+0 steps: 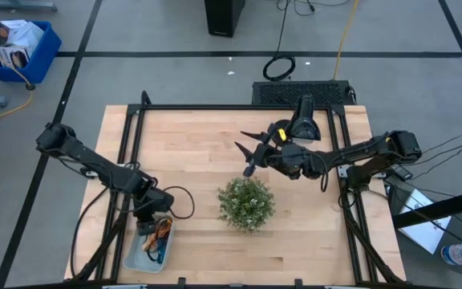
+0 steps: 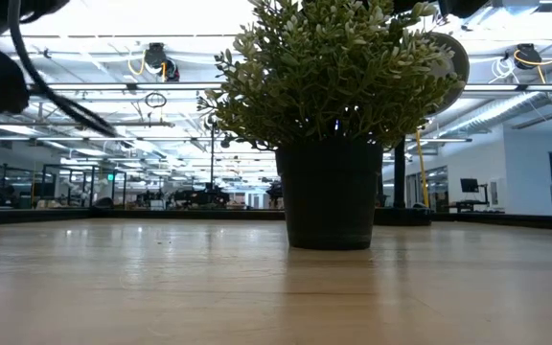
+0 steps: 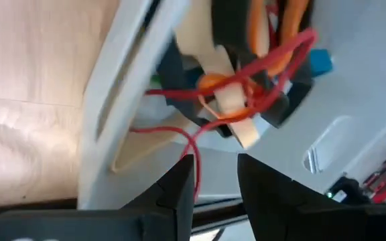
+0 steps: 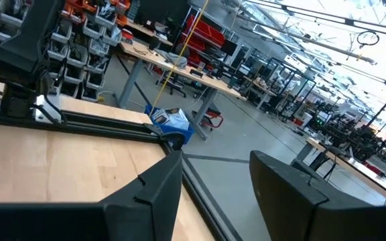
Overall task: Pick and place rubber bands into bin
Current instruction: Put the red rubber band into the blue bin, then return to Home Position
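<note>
bin (image 1: 137,258) on wooden table (image 1: 199,152), workshop behind

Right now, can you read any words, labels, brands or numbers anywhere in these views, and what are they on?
None can be read.
Paper in the blue bin on the floor: print too small to read.
Pot of the plant: no label shows.
Tray with rubber bands: moulded marks, no readable text.
Room shelves and monitors behind the table: too blurred.
</note>
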Tool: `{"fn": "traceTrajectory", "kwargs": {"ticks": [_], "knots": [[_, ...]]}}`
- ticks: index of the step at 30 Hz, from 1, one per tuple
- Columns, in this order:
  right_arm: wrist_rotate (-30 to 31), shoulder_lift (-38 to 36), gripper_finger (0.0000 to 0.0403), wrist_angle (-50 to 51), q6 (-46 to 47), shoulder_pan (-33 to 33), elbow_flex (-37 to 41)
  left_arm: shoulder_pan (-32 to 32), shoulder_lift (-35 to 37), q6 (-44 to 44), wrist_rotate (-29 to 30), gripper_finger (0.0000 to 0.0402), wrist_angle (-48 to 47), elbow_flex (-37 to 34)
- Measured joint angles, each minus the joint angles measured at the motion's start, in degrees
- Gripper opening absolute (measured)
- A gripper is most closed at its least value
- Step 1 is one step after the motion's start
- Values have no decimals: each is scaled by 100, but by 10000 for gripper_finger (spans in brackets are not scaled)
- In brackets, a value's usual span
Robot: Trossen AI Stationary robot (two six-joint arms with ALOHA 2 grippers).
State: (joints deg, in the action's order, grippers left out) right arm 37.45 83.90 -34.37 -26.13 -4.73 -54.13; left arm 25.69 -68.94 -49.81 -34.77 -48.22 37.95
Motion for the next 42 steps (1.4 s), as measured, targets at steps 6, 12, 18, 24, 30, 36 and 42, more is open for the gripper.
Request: {"fn": "traceTrajectory", "kwargs": {"ticks": [6, 12, 18, 24, 30, 36, 42], "knots": [[0, 0, 169, -11, -2, 21, 0, 0, 0, -28, 260, 120, 556, -236], [0, 0, 169, -12, -2, 19, 0, 0, 0, -46, 475, 120, 572, -236], [0, 0, 169, -11, -2, 19, 0, -39, 10, 35, 458, 120, 567, -236], [0, 0, 169, -175, -5, 19, 0, -217, 412, -75, 17, 120, 547, -164], [0, 0, 169, -373, -6, 12, 2, -403, 1158, -147, -5, 120, 529, 206], [0, -4, 169, -745, -6, 12, 2, -767, 1915, 36, 666, 120, 504, 632], [-2, -330, 169, -602, 67, -67, 9, -1295, 2366, 57, 1519, 120, 509, 1164]]}}
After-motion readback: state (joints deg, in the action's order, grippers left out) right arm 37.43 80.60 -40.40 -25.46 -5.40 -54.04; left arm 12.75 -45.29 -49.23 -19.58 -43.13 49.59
